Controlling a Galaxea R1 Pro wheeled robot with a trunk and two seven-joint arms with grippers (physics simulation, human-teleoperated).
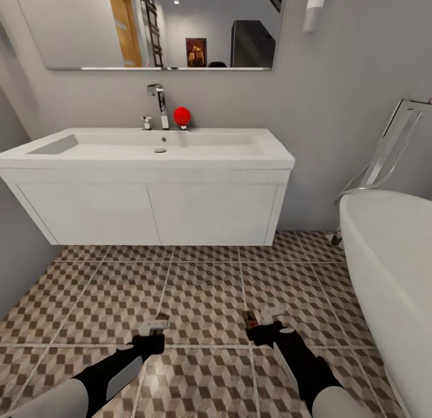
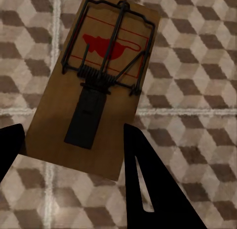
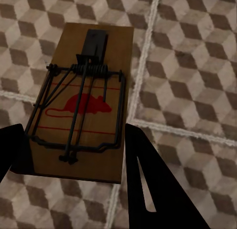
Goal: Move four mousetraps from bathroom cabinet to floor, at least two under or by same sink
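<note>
A: State the position of each gripper.

B: The left gripper [image 1: 157, 329] and the right gripper [image 1: 268, 323] are both low over the floor [image 1: 204, 292], in front of the sink [image 1: 150, 151]. Each has one trap between its fingers. In the left wrist view, the left trap [image 2: 96, 83] sits between the two dark fingers [image 2: 148, 184], which close on its long edges. In the right wrist view, the right trap [image 3: 81, 103] is held the same way.

A: Why hold them flat, wire side up?

B: Judgement: a flat trap lands on its wooden base and stays put. The fingers stay clear of the spring and bar.

A: Are the traps on the tiles?

B: Cannot tell. Both look close to the floor, but contact is not visible.

A: Why this location?

B: The task needs two traps under or next to one sink. The vanity is wall-hung, with open floor beneath. The grippers are near it, though not under it. The tub [image 1: 390, 268] limits space on the right.

A: Risk?

B: Release here may count as too far from the sink.
</note>
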